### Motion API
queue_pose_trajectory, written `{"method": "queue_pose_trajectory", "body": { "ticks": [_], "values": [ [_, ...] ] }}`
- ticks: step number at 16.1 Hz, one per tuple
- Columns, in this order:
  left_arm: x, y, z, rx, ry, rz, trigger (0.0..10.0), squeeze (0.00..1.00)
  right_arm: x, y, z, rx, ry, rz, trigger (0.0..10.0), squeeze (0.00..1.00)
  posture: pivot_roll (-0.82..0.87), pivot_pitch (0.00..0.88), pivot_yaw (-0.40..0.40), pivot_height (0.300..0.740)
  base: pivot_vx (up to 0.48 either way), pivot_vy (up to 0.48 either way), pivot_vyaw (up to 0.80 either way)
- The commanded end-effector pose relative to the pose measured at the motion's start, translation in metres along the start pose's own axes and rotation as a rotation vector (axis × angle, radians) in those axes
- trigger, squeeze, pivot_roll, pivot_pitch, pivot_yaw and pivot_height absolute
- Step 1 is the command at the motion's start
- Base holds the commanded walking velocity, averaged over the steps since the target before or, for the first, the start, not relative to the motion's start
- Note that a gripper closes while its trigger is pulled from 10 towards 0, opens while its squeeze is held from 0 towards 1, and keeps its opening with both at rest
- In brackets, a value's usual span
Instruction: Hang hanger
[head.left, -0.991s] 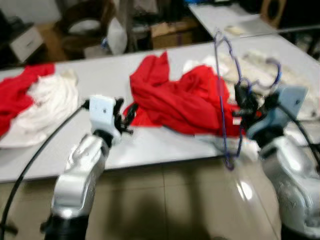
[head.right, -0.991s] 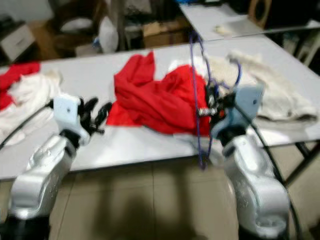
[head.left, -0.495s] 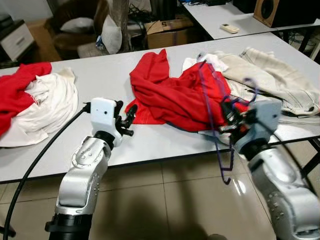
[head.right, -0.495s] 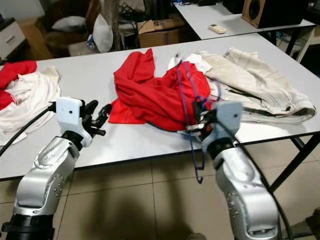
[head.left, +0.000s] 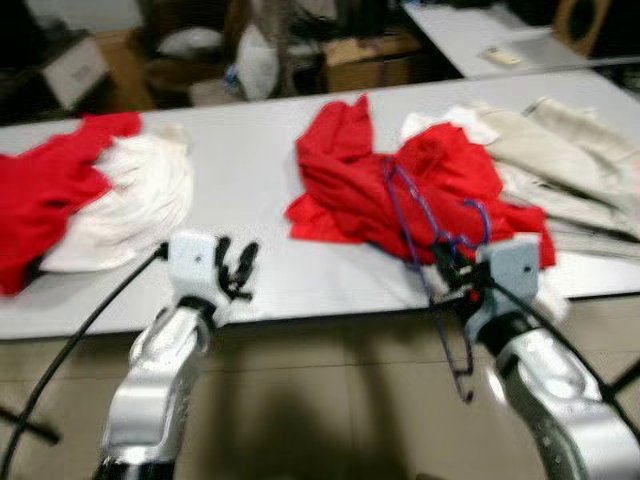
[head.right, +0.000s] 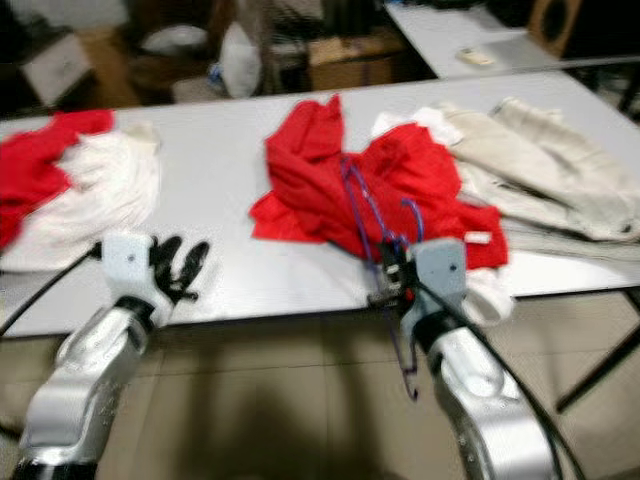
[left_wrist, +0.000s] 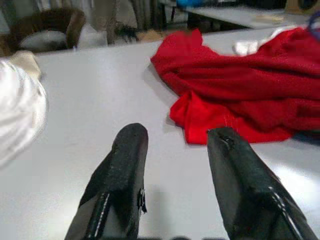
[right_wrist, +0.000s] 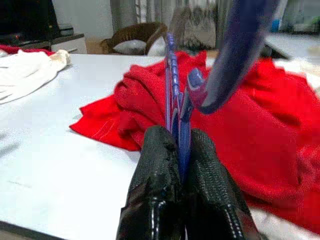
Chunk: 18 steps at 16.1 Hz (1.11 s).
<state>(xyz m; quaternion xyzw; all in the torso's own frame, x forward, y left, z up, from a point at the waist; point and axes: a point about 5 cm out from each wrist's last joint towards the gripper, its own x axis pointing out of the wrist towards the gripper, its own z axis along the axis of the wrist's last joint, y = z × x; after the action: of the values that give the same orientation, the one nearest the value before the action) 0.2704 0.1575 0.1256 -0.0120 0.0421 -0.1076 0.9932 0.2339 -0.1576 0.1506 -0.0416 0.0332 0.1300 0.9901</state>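
A thin blue wire hanger (head.left: 428, 262) stands upright at the table's front edge, its hook (right_wrist: 235, 55) curling over on top. My right gripper (head.left: 447, 277) is shut on the hanger's wire, which passes between its fingers (right_wrist: 156, 195) in the right wrist view. Behind it lies a crumpled red garment (head.left: 400, 190) on the grey table (head.left: 240, 170). My left gripper (head.left: 236, 268) hovers over the table's front edge to the left, open with nothing between its fingers (left_wrist: 127, 170).
A red and white pile of clothes (head.left: 90, 195) lies at the table's left. Beige clothes (head.left: 570, 160) lie at the right. A second table (head.left: 500, 30), boxes and a chair stand behind. Tiled floor (head.left: 330, 400) lies below.
The view has shifted, with the table sliding right and the picture blurring. My right gripper with the hanger has come lower and slightly left. The left gripper has stayed open.
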Motion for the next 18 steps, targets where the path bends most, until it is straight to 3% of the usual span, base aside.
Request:
{"method": "queue_pose_trajectory", "body": {
  "ticks": [1, 7, 10, 15, 18],
  "values": [
    [0.002, 0.002, 0.007, 0.029, -0.017, 0.014, 10.0, 0.0, -0.001, 0.003, 0.005, -0.017, -0.03, 0.013, 10.0, 0.0, -0.1, 0.0, 0.119, 0.74, 0.0, 0.311, 0.0],
    [-0.003, 0.005, 0.008, 0.005, -0.023, 0.027, 10.0, 0.0, -0.003, 0.004, 0.0, 0.049, -0.031, 0.0, 10.0, 0.0, -0.11, 0.0, 0.113, 0.74, 0.0, 0.312, 0.0],
    [-0.006, 0.001, 0.001, -0.036, -0.007, 0.034, 10.0, 0.0, -0.009, -0.005, -0.018, 0.067, 0.063, -0.032, 10.0, 0.0, -0.12, 0.0, 0.101, 0.74, 0.0, 0.312, 0.0],
    [-0.012, 0.003, -0.003, -0.024, -0.007, 0.09, 10.0, 0.0, -0.001, -0.008, -0.022, 0.025, 0.086, 0.013, 10.0, 0.0, -0.09, 0.0, 0.037, 0.74, 0.0, 0.31, 0.0],
    [-0.015, 0.001, -0.003, -0.02, -0.007, 0.089, 10.0, 0.0, -0.001, -0.009, -0.025, 0.047, 0.094, 0.012, 10.0, 0.0, -0.08, 0.0, 0.027, 0.74, 0.0, 0.314, 0.0]
  ]
}}
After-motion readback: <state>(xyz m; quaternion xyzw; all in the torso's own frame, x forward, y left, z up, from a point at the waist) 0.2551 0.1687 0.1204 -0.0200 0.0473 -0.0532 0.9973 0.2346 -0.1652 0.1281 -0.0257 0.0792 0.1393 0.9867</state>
